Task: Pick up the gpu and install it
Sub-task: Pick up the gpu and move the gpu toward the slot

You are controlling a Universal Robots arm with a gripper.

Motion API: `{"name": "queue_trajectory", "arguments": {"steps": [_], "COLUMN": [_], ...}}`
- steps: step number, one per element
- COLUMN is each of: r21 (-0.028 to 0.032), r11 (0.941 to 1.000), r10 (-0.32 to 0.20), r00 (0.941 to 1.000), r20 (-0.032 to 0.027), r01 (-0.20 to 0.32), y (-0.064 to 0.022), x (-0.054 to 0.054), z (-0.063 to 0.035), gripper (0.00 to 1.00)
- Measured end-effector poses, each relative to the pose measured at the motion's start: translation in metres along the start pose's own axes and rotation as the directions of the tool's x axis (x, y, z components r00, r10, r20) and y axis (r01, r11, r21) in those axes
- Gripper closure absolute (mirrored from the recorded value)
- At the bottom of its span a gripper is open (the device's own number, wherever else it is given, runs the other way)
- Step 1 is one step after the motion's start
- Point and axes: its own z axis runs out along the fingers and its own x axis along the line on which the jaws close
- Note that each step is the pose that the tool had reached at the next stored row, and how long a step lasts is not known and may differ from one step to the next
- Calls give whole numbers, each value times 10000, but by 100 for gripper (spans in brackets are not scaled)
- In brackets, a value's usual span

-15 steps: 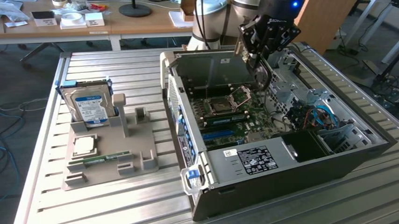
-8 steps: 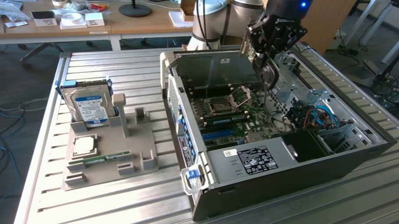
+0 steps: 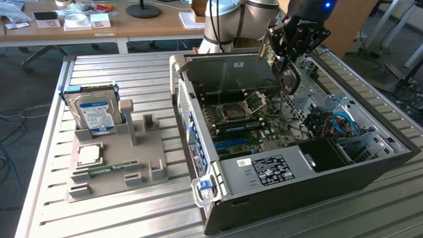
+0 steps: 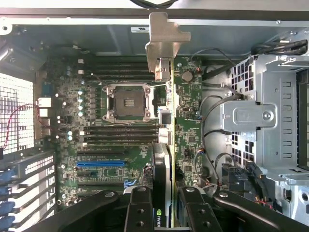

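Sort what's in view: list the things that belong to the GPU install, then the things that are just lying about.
Job in hand:
- gpu, clamped in the gripper
- motherboard it hangs over
- open computer case

Lying about:
- hard drive, blue label
- RAM stick
- CPU chip
- grey holder they sit on

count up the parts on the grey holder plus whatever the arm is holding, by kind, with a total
hard drive: 1
cpu chip: 1
ram stick: 1
gpu, clamped in the pincer: 1
total: 4
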Motion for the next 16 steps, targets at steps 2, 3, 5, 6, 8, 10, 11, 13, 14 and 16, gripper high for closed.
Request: {"name": "queue_trajectory", "arguments": {"steps": [2,3,5,6,8,10,11,13,14,16], "r21": [0,0,0,0,1,1,0,-1,-2,-1], "r11": [10000,10000,10000,10000,10000,10000,10000,10000,10000,10000], "r10": [0,0,-3,-2,1,0,-1,-2,0,-1], "r00": [10000,10000,10000,10000,10000,10000,10000,10000,10000,10000], "r20": [0,0,0,0,0,0,0,-1,0,0], "r01": [0,0,3,2,-1,0,1,2,0,1], "y": [0,0,0,0,0,0,1,1,1,2], "x": [-1,-1,-6,-8,-10,-11,-12,-22,-28,-43], "z": [0,0,0,0,0,0,0,1,2,2], "gripper": [73,73,73,73,73,73,73,73,73,73]}}
